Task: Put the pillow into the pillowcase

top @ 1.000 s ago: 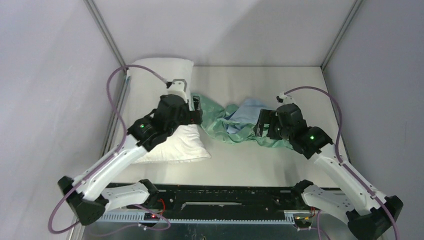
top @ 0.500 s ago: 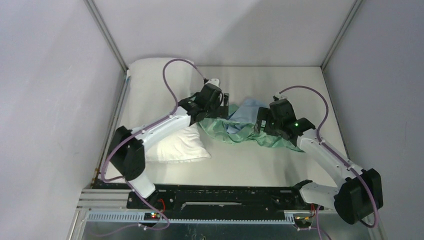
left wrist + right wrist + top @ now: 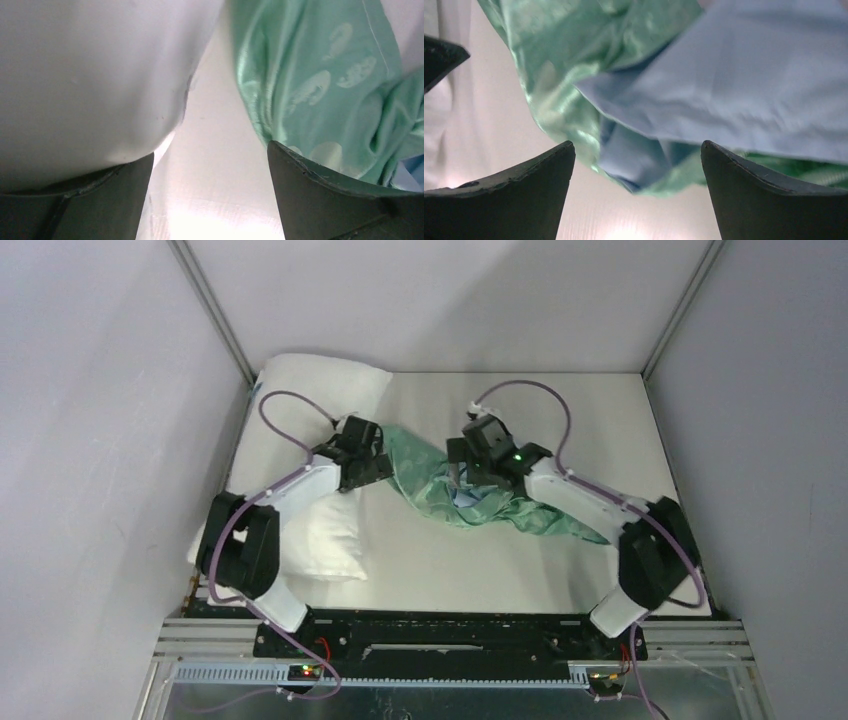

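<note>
Pillowcase cloth, a thin floppy sack of sea-green satin with a light blue face [image 3: 480,495], lies crumpled near the middle of the white worktop [image 3: 600,430], one tail trailing toward the right edge. The plump white fabric pillow [image 3: 315,390] runs along the left edge, from the far left corner toward the near side, partly covered by the left arm.

The left claw [image 3: 372,455] sits in the gap between pillow and pillowcase, released, its fingers [image 3: 320,200] spread with bare worktop between them; in its wrist view the pillow [image 3: 90,80] bulges on one side and the green cloth [image 3: 310,75] hangs on the other (neither is pinched).

The right claw [image 3: 458,468] hovers over the pillowcase's far folds, also released, blue and green cloth [image 3: 724,90] just beyond its fingertips [image 3: 524,195].
</note>
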Tool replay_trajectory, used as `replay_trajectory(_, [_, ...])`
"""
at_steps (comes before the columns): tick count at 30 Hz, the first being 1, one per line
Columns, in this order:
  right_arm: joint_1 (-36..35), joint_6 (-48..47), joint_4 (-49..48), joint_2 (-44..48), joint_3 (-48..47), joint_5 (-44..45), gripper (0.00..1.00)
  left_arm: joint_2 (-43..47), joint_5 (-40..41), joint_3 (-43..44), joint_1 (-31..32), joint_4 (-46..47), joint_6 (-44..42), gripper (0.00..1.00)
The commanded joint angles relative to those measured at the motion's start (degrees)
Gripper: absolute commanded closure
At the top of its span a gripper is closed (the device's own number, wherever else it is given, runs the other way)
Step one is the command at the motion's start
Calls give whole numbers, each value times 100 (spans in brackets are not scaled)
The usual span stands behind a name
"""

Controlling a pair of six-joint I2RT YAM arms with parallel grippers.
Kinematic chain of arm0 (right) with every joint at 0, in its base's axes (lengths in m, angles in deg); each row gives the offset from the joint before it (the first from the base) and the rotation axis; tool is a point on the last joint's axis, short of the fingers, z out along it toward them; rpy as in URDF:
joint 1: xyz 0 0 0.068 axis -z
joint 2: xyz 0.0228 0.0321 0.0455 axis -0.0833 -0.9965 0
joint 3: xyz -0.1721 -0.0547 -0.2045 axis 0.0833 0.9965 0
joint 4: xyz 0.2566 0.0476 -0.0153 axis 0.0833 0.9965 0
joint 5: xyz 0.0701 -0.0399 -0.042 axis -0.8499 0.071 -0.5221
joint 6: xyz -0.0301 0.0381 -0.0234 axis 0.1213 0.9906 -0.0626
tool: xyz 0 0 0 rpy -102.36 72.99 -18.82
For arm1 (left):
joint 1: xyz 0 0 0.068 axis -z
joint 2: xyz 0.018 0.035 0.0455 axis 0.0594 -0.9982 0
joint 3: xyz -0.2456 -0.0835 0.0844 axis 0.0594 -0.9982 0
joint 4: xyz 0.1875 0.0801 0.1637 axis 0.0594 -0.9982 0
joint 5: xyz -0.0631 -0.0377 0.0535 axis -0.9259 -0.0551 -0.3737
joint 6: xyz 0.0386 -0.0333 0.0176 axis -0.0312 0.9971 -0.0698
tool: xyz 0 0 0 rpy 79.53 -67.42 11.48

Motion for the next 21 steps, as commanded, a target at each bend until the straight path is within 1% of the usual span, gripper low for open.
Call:
replay_trajectory(1, [-276,-604,-107,-933,-1154,496,1,567,316,-228,-379,-119,0,13])
replay_trajectory(4, [-334,-771,212,-1619,-1772,538,1,761,158,-170,-426,2,-90,13])
replay_trajectory(7, [-330,-906,344,-2038,-2050,751,1,772,-75,176,-361,40,-152,12])
replay_trajectory(8, [-305,-908,371,-2118,-2081,761,3,720,-92,365,-318,32,-181,11])
replay_trajectory(10, [-241,-861,429,-2184,-2060,698,10,524,-96,801,-202,-73,-210,10])
replay_trajectory(12, [-177,-822,412,-2122,-1922,588,21,252,-38,1266,-40,-185,-237,10])
replay_trajectory(13, [-128,-796,376,-2057,-1809,551,29,84,29,1506,38,-244,-255,9])
replay_trajectory(14, [-76,-741,358,-1952,-1700,516,44,-90,102,1696,112,-287,-273,9])
replay_trajectory(16, [31,-589,336,-1703,-1457,416,79,-447,254,2074,212,-348,-276,9])
replay_trajectory(17, [75,-517,310,-1550,-1281,370,93,-690,294,2319,240,-384,-289,9])
replay_trajectory(18, [97,-452,306,-1381,-1151,338,100,-883,350,2483,266,-410,-308,9])
replay_trajectory(21, [111,-270,319,-870,-803,376,100,-1457,463,2984,345,-507,-390,9])
